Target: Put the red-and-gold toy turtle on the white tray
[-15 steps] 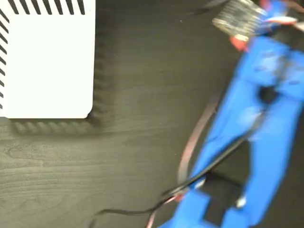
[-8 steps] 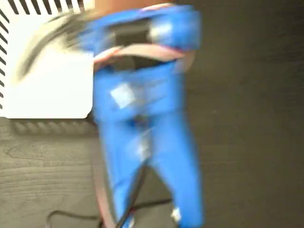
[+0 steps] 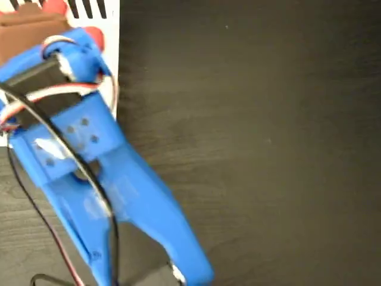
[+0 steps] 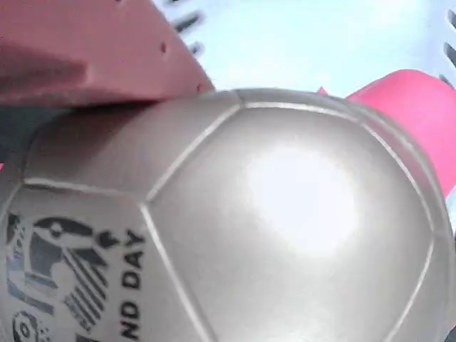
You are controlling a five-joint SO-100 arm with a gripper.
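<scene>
Red-and-gold toy turtle (image 4: 285,235): shiny gold domed shell with dark printed mark, red-pink limb at upper right, positioned over the white tray (image 4: 306,43). Tray: flat, black slanted slots along edges.

In the fixed view, the tray (image 3: 113,36) lies at the worktop's (image 3: 256,119) upper left. The arm (image 3: 89,173) reaches over the tray from below. The turtle (image 4: 235,228) sits above the tray in the wrist view.

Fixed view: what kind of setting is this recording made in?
Most likely an indoor tabletop bench for robot practice: a dark wood-grain table, a blue arm with loose cables, and a white tray with black slots. The red-and-gold toy turtle fills the wrist view.
</scene>
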